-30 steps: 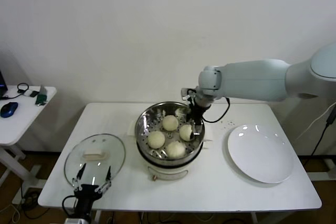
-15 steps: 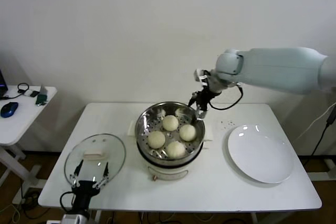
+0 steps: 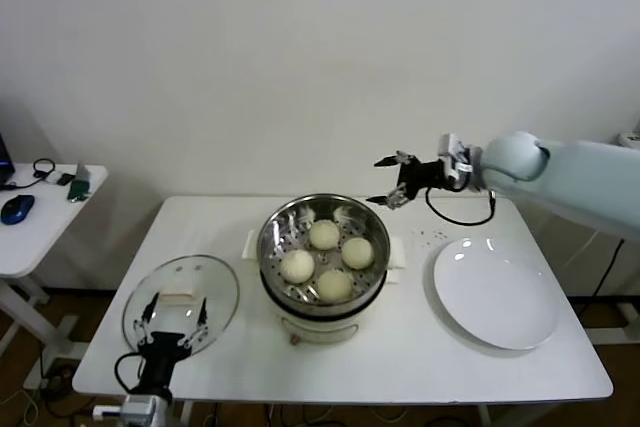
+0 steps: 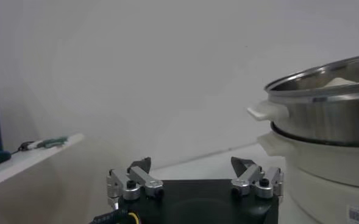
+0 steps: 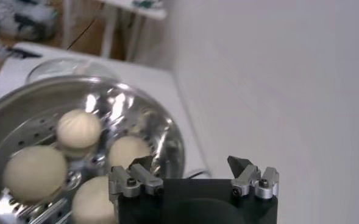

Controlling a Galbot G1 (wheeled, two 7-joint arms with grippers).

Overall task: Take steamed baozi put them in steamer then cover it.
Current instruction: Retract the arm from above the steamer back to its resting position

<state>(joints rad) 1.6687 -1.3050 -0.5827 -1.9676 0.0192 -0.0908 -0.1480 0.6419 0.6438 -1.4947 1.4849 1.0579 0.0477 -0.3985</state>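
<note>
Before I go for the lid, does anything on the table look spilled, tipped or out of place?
Nothing stands out. Four cream-white round buns sit inside the shiny steel steamer basket. The clear glass lid lies flat on the table, and the flat white plate is bare. A few small dark specks lie behind the plate.

A plain white wall fills the back of the room. A white table stands before it, and a smaller white side table with a blue mouse and cables stands beside it. Brown floor shows beneath.
</note>
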